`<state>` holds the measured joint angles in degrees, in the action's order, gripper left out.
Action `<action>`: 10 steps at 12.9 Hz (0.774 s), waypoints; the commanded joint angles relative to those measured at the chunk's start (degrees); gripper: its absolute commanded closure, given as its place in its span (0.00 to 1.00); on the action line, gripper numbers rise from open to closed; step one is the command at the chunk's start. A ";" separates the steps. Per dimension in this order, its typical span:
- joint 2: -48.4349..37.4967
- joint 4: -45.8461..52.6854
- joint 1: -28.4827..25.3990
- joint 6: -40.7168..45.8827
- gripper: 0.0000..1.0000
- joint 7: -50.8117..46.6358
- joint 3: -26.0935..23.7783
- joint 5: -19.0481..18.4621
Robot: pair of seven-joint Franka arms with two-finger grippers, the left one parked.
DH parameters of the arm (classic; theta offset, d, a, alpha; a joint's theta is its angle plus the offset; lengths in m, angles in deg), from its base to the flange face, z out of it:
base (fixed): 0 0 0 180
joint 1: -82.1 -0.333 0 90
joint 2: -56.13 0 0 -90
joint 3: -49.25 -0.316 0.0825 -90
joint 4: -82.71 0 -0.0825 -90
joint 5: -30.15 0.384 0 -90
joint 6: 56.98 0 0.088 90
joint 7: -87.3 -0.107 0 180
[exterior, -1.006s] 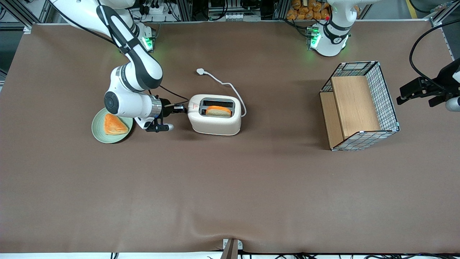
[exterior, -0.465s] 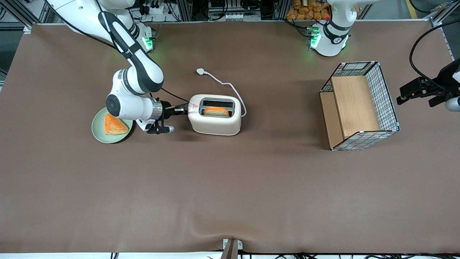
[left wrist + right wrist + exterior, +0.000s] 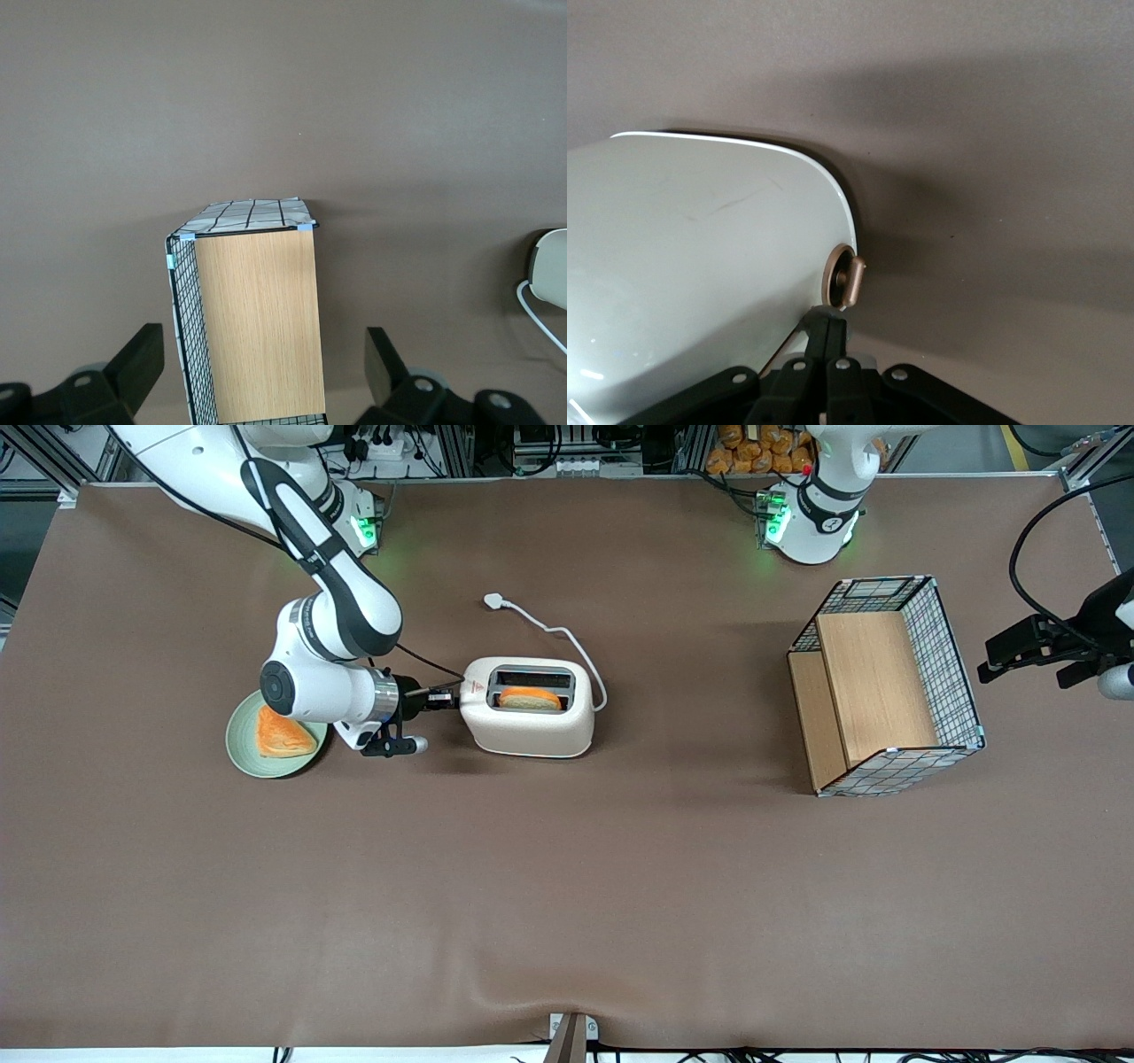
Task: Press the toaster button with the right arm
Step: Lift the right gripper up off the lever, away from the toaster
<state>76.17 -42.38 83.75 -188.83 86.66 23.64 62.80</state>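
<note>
My gripper [image 3: 446, 699] is tilted down at the end face of the toaster [image 3: 528, 719], the end that looks toward my right. The jaws are pressed together, their tips against that face. In my wrist view the fingers [image 3: 827, 341] sit side by side with no gap, just under a small tan knob [image 3: 849, 281] that stands out from a round recess in the toaster's pale wall [image 3: 691, 266]. Whether that knob is the toaster button I cannot tell, and no grey lever tab is plain to me. The toaster stands upright with a slice of bread [image 3: 530, 699] in its top slot. Its white cord [image 3: 558, 634] runs from the toaster farther from the front camera to a plug. A green plate [image 3: 239, 751] with an orange wedge of food [image 3: 279, 733] lies partly under my wrist, beside the toaster toward my right.
</note>
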 commanded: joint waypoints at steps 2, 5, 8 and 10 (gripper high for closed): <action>0.80 0.46 0.63 0.00 1.00 1.26 -0.49 1.10; -2.37 2.47 1.60 6.93 1.00 -1.11 -0.40 1.10; -5.27 5.28 2.39 12.48 0.81 -2.08 0.56 0.40; -6.24 6.17 1.95 13.81 0.00 -1.21 3.36 -0.13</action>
<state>71.76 -36.57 85.29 -176.90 85.33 25.32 62.75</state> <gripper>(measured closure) 0.806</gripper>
